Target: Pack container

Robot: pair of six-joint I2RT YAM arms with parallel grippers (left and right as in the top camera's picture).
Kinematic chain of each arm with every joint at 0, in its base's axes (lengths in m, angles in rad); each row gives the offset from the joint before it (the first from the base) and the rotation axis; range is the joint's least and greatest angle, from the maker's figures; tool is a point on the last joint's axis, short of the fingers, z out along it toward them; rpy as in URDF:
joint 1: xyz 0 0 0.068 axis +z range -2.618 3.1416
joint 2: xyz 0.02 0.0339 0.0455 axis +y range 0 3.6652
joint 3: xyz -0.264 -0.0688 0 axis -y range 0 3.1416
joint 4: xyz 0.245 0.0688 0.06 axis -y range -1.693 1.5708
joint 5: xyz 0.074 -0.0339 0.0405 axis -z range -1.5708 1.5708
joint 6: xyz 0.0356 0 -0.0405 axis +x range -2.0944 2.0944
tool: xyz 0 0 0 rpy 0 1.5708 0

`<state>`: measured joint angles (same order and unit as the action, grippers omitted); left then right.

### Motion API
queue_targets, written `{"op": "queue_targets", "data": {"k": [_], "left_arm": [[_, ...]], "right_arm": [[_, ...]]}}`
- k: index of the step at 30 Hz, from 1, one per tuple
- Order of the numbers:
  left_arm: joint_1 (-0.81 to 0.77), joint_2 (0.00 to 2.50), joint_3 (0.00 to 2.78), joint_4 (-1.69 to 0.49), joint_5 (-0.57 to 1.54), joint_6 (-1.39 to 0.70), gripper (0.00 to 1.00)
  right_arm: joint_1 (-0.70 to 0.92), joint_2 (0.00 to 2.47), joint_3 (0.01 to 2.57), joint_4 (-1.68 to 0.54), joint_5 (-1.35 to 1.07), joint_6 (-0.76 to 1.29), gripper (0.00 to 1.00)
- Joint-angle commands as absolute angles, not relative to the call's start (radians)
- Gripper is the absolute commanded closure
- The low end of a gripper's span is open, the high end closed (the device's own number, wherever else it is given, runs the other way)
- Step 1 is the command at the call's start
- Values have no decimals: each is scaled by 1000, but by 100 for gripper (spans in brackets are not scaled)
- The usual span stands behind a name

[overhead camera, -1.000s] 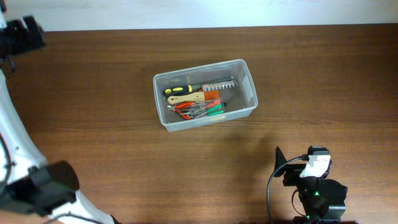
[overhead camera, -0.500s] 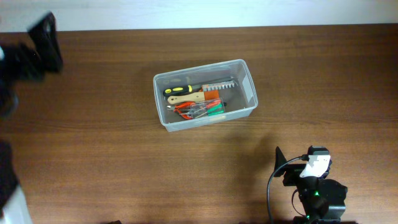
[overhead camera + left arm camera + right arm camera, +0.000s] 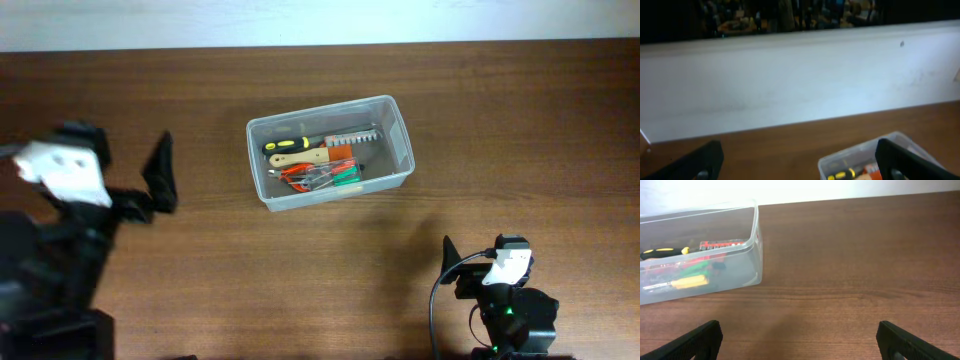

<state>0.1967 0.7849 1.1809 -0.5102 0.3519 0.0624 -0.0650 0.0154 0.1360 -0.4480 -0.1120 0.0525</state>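
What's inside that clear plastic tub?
The tub holds tools piled together: a yellow-and-black handle, a red handle and a green handle. They overlap, so whatever lies beneath is hidden.

The clear container [image 3: 398, 135] holds yellow-and-black, orange, red and green tools [image 3: 320, 166] on a brown wood-grained table [image 3: 260, 275].

A dark brown wood-grain table [image 3: 300, 270] is carrying one thing directly on its surface: a clear plastic container [image 3: 395, 145], sitting upright toward the far edge, slightly askew to it.
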Motion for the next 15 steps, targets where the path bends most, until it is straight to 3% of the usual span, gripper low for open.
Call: {"op": "queue_targets", "data": {"k": [1, 15], "left_arm": [[185, 677, 1006, -450, 358, 60, 1], [155, 273, 330, -212, 343, 60, 1]], "right_arm": [[-75, 3, 130, -448, -120, 60, 1], [-75, 3, 130, -448, -120, 60, 1]]}}
